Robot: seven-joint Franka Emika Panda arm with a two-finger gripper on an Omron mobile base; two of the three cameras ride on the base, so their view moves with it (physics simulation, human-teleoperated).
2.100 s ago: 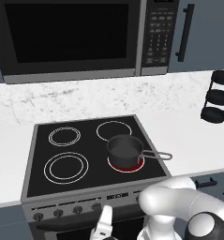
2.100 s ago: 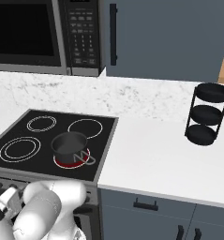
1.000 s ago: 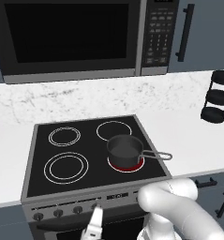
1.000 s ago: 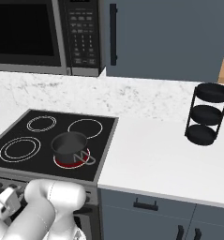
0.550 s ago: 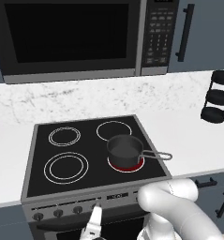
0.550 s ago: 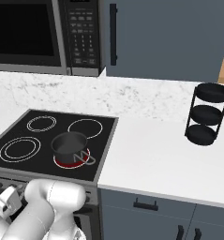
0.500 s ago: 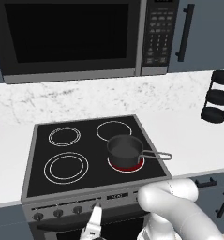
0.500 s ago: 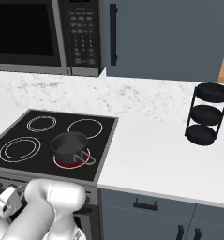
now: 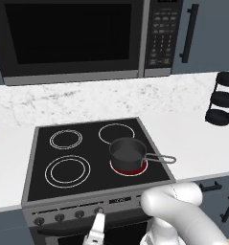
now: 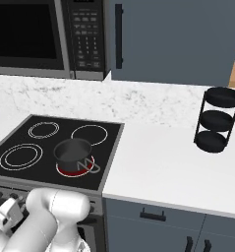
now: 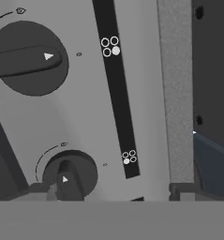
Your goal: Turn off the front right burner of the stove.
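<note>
A dark saucepan sits on the front right burner, glowing red, on the stove; microwave above, black tiered rack on the tabletop. The gripper, jaws apart, holding nothing, sits low at the front panel's knobs, below the burner.

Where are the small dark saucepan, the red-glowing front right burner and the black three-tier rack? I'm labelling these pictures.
small dark saucepan (image 9: 127, 152): left base view, inside of bowl.
red-glowing front right burner (image 9: 131, 169): left base view, glowing front edge.
black three-tier rack (image 10: 217, 119): right base view, middle tier.
</note>
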